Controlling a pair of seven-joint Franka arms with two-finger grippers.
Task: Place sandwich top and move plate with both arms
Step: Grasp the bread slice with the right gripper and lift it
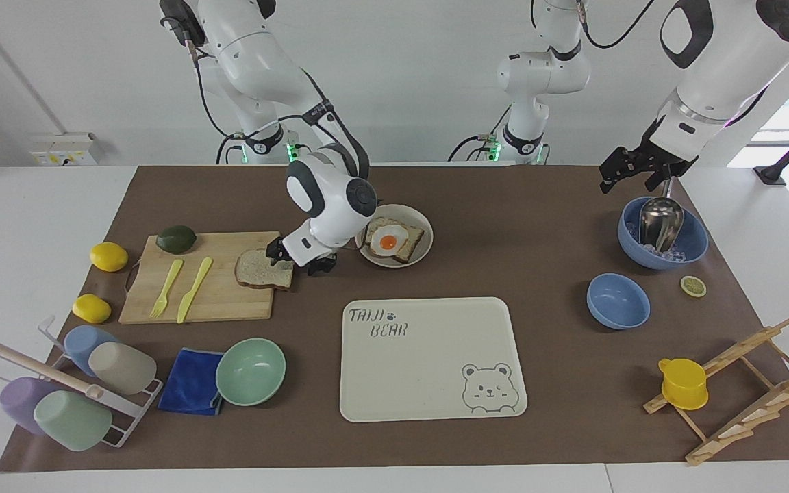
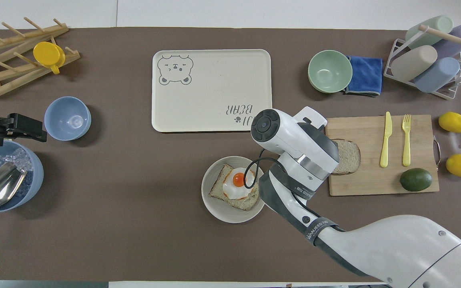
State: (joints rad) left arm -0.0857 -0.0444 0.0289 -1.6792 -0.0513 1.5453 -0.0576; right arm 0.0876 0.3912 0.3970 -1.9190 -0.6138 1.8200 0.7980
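The sandwich top [image 1: 257, 269] is a plain bread slice lying flat on the wooden cutting board [image 1: 216, 294], at the board's end beside the plate. It also shows in the overhead view [image 2: 349, 156], partly covered by the right wrist. The plate [image 1: 424, 253] holds a toasted slice with a fried egg [image 1: 389, 241]. My right gripper [image 1: 298, 259] is low at the bread's plate-side edge, with its fingers apart on either side of that edge. In the overhead view the wrist hides the fingers. My left gripper [image 1: 631, 175] waits above the blue bowl with the scoop [image 1: 661, 236].
A beige bear tray [image 1: 432, 356] lies farther from the robots than the plate. A fork, a knife and an avocado [image 1: 176, 239] are on the board. A mint bowl [image 1: 251, 371], a blue cloth, a cup rack, lemons, a small blue bowl [image 1: 617, 300] and a wooden rack stand around.
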